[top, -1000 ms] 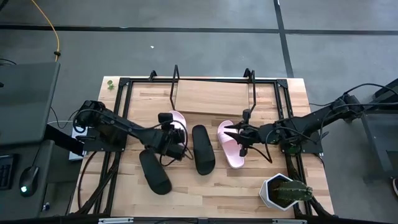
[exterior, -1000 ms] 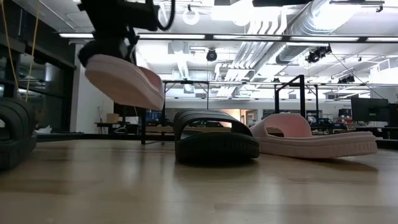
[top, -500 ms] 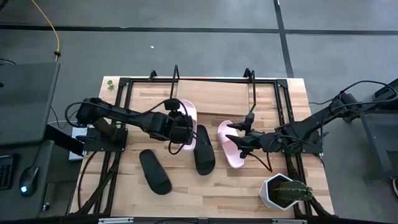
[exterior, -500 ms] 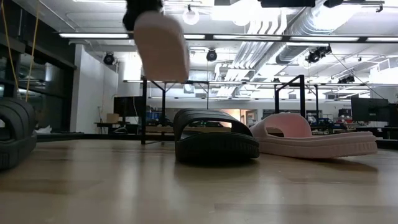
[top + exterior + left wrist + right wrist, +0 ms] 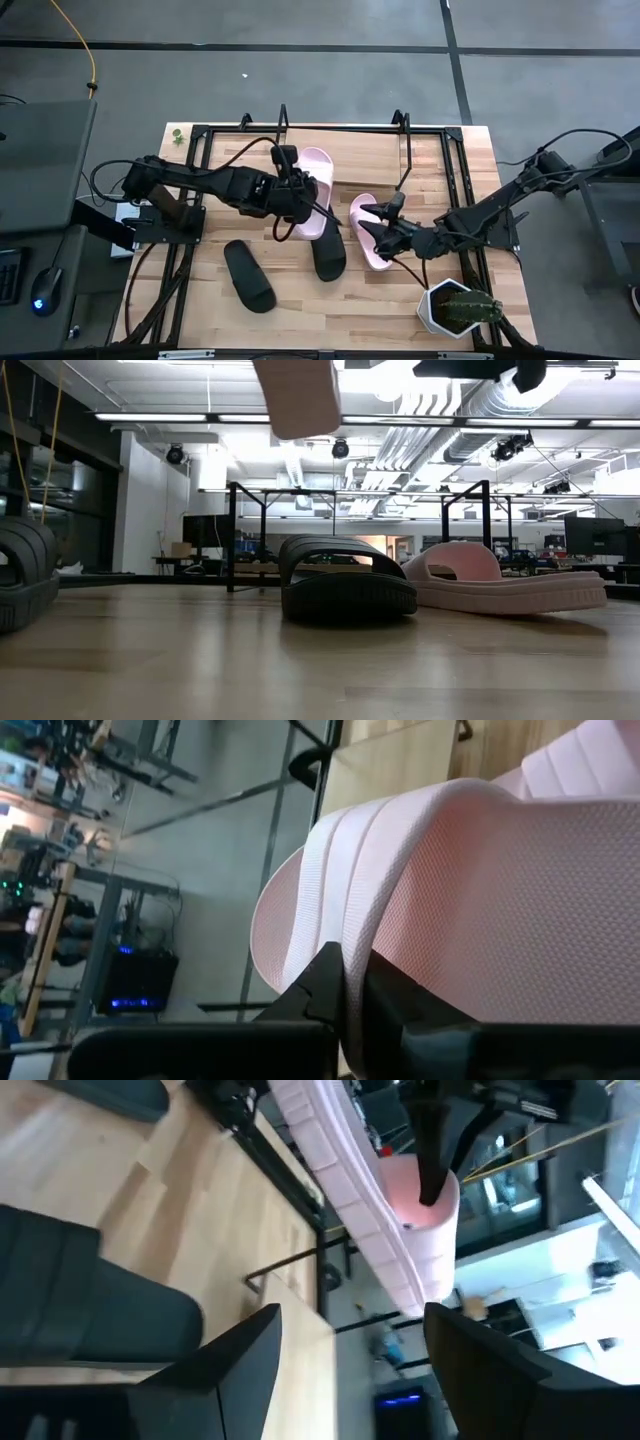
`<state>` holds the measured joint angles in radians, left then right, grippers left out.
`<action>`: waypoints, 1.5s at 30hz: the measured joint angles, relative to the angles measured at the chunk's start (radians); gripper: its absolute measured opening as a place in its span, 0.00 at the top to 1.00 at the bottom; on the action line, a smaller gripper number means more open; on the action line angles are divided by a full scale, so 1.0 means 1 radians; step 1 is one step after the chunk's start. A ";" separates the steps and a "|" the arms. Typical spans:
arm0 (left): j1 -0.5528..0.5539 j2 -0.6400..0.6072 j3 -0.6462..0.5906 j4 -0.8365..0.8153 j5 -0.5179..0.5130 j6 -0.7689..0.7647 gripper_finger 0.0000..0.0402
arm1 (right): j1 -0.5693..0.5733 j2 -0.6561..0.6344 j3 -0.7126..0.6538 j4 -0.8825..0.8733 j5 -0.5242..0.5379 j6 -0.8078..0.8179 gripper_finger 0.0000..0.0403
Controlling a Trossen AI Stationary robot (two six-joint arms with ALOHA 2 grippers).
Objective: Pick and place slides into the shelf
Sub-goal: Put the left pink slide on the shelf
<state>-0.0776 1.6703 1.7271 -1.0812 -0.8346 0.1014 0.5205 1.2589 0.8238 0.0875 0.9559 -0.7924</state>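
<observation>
- Fingers of the left gripper (image 5: 296, 192) are clamped on a light pink slide (image 5: 314, 190), held in the air above the table (image 5: 470, 150), just in front of the shelf (image 5: 345, 153) board.
- From the low view, that pink slide (image 5: 297, 395) hangs at the top edge, clear of the wood.
- Left wrist view shows the dark fingers (image 5: 340, 990) pinching the slide's pale strap edge.
- Right gripper (image 5: 378, 222) hovers at the second pink slide (image 5: 372, 245), which lies flat on the table; its fingers stand wide apart, holding nothing.
- One black slide (image 5: 326, 240) lies between the two pink ones.
- Another black slide (image 5: 249, 276) rests nearer the front left.
- Potted cactus (image 5: 458, 307) sits at the front right corner.
</observation>
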 joint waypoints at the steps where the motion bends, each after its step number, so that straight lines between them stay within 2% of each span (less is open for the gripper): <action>1: 0.002 0.000 0.000 0.008 0.001 0.010 0.99 | 0.000 0.010 0.000 0.023 0.014 -0.020 0.41; 6: 0.045 0.000 0.000 0.019 0.034 0.027 0.98 | 0.000 0.053 0.000 0.130 0.084 -0.110 0.41; 11: 0.122 0.001 0.000 0.021 0.064 0.031 0.96 | 0.004 0.094 0.005 0.186 0.091 -0.160 0.41; 18: 0.199 0.001 0.000 0.082 0.160 0.069 0.99 | 0.004 0.208 0.116 0.179 0.144 -0.199 0.41; 28: 0.202 0.001 0.000 0.157 0.200 0.112 0.97 | 0.008 0.385 0.310 0.077 0.200 -0.236 0.41; 45: 0.202 0.002 0.000 0.167 0.296 0.104 0.98 | 0.001 0.393 0.348 0.062 0.195 -0.238 0.41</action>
<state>0.1242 1.6718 1.7270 -0.9138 -0.5383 0.2054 0.5219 1.6524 1.1717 0.1490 1.1511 -1.0306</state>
